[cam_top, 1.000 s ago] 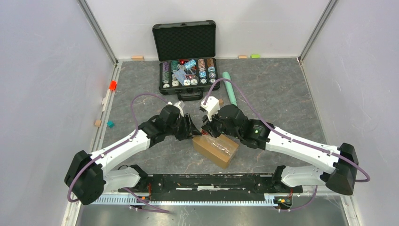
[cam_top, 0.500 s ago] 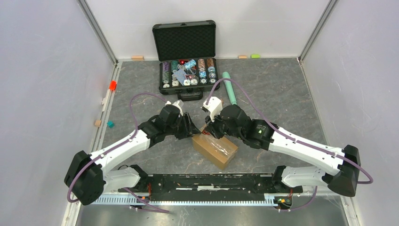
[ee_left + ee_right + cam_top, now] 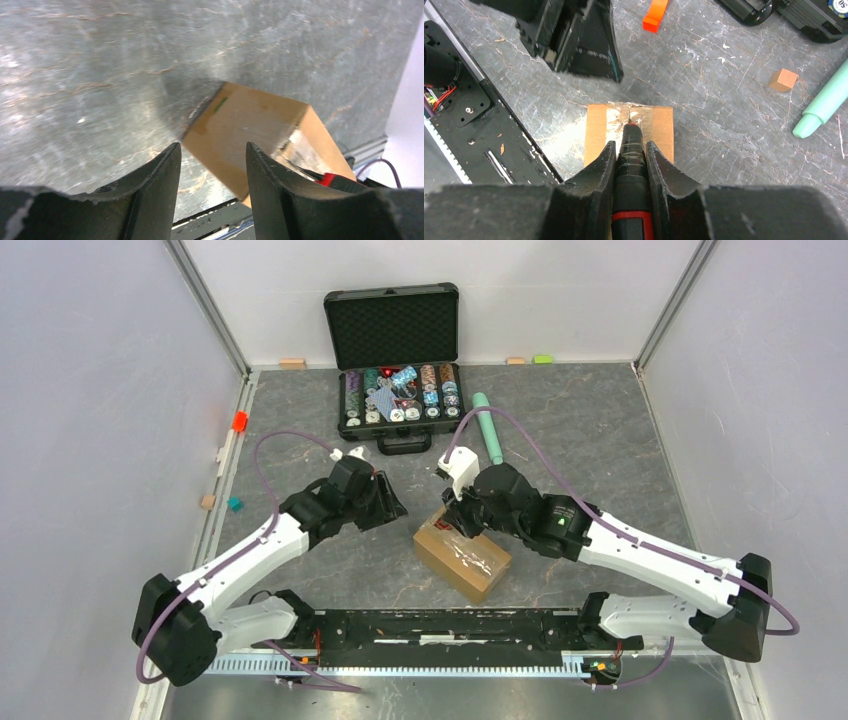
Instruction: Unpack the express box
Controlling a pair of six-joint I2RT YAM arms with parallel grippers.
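Note:
The express box (image 3: pixel 462 555) is a small brown taped carton lying closed on the grey table between the arms. It also shows in the left wrist view (image 3: pixel 245 130) and the right wrist view (image 3: pixel 596 135). My right gripper (image 3: pixel 458 520) (image 3: pixel 629 145) is shut on a black tool with a red band (image 3: pixel 630 165). The tool's tip rests on the glossy tape at the box's far end. My left gripper (image 3: pixel 392 502) (image 3: pixel 210 147) is open and empty, a short way left of the box and not touching it. Its black fingers (image 3: pixel 589 55) show beyond the box.
An open black case of poker chips (image 3: pixel 397 400) stands at the back. A mint green cylinder (image 3: pixel 488 427) lies to its right. A small brown cube (image 3: pixel 783 80) and an orange block (image 3: pixel 655 15) lie beyond the box. The black rail (image 3: pixel 450 625) runs along the near edge.
My left gripper has drawn back to the left, away from the box's end that it was against. My right gripper with the tool has shifted slightly right over the box.

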